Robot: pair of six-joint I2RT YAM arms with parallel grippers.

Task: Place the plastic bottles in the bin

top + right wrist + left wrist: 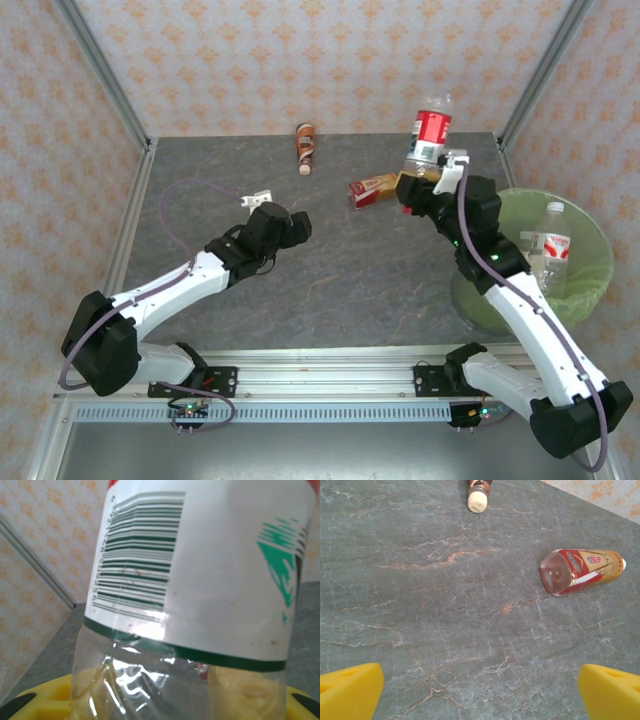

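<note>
1 red-labelled bottle [433,125] stands clamped low in our right gripper [428,172], upper right; our left gripper [293,226] gapes empty. It may tip loose swinging to the bin [592,282].

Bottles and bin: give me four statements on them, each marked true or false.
The right gripper holds a red-label bottle. True.
The bin is without bottles. False: a clear bottle is in it.
The left gripper is shut. False: it is open and holds nothing.
Two bottles lie on the table. True: a brown bottle and a red-gold bottle.
</note>
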